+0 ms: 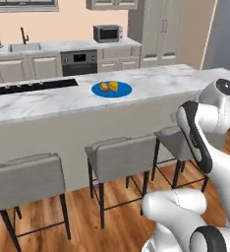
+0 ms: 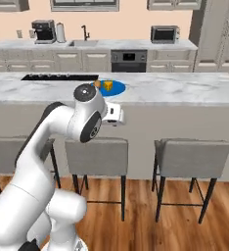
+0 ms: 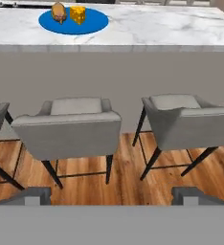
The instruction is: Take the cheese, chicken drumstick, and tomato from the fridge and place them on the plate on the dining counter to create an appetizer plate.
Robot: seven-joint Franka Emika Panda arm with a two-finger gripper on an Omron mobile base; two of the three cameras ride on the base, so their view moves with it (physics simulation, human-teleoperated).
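The blue plate lies on the white marble dining counter. On it sit the brown chicken drumstick and, just to its right, the yellow cheese. My gripper is open and empty. It is held back from the counter, above the stools and higher than the counter top, looking at the counter's front. The tomato and the fridge are out of view.
Grey bar stools line the counter's near side over a wooden floor. A black cooktop is set into the counter left of the plate. The back wall counter carries a sink and a microwave.
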